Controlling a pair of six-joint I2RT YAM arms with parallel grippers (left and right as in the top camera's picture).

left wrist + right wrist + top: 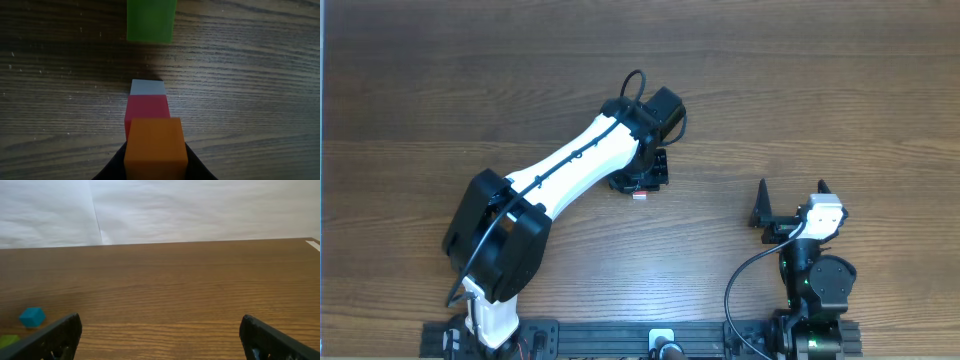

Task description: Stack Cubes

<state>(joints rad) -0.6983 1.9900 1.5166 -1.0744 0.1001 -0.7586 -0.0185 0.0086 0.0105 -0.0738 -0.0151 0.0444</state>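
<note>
Left tool pinches a smooth orange cube lined up over the red cube, lower centre, apparently to stack it; right tool rests spread, lower right.

Setting: robot test bench, probably a lab.
Bare wood-grain tabletop, plain white backdrop, black base rail.
</note>
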